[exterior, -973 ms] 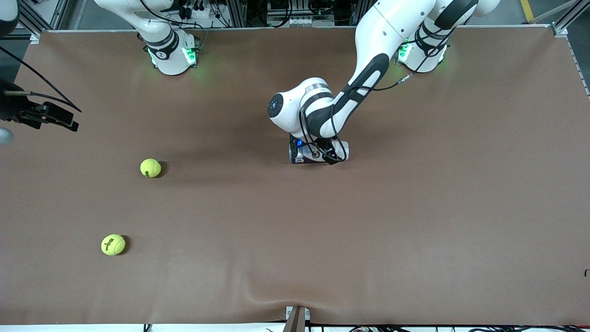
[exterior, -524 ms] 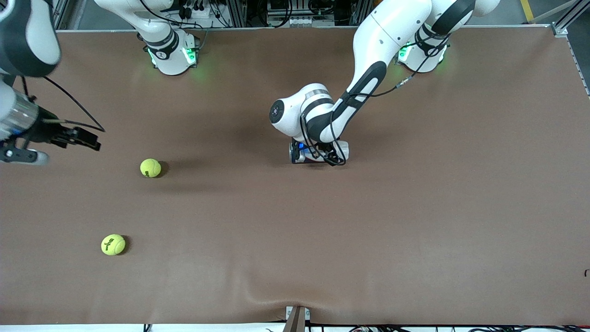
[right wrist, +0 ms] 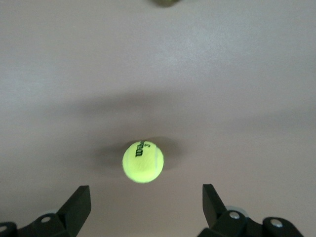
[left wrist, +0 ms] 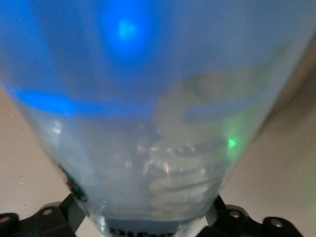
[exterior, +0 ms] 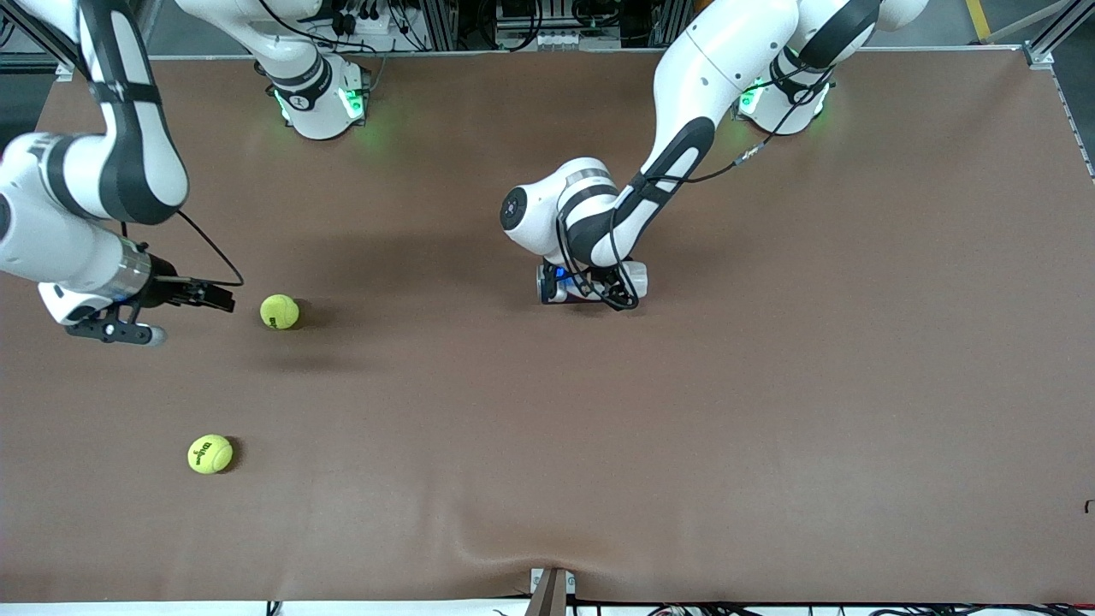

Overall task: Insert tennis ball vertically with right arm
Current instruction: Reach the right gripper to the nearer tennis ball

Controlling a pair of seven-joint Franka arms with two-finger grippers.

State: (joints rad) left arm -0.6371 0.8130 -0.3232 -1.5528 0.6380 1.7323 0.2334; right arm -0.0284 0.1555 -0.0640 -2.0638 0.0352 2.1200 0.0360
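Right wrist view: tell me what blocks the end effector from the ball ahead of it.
Nothing visible. The right end effector is open, with only bare table between it and the tennis ball.

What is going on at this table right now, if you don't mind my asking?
The right gripper hangs open over the brown table at the right arm's end, lined up on a tennis ball that lies free on the mat. A second tennis ball lies nearer the front camera. Mid-table, the left gripper is down at a clear tube, which fills the left wrist view. No ball has been picked up yet.
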